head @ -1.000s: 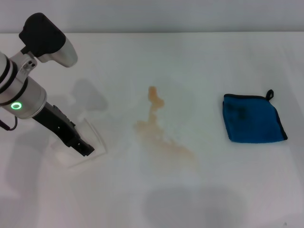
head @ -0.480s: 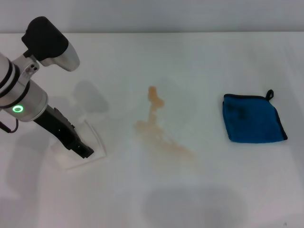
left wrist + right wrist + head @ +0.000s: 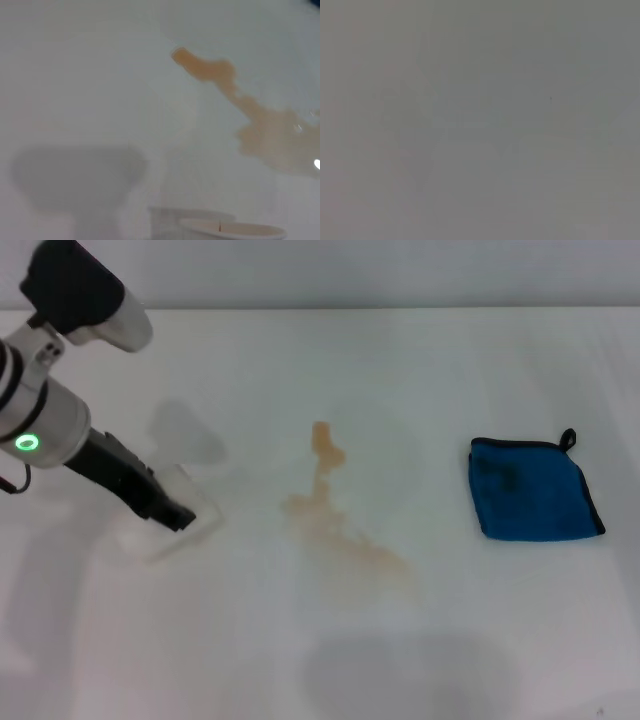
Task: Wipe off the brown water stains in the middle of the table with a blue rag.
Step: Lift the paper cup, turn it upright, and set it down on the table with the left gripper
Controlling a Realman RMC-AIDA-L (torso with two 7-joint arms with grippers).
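one arm is doing anything here, the left one, and its end effector (image 3: 172,515) sits at the left side of the worktop (image 3: 300,660) on a white cup (image 3: 180,510). compared with half a second back and a second back, the whole arm has moved up and away from the near edge, and the cup has gone with it, so it now sits further toward the far side than it did. the black fingers look clamped onto the cup's side, though the cup is so pale against the white surface that i can't make out the exact contact, so take "gripping" as my best read.

the brown water stains (image 3: 335,515) haven't changed at all: same thin orange-brown streak in the middle of the worktop, a small blob at the far end and a wider smear trailing toward the near right. the left wrist view shows the same streak (image 3: 250,120) with the cup's rim (image 3: 230,230) right at the edge of the picture.

the blue rag (image 3: 533,490) is in the same spot as before, lying flat and folded out on the right side, well apart from the stain, black loop at its far right corner. nothing is touching it.

right end effector isn't visible in the head view, and the right wrist view is just flat grey.
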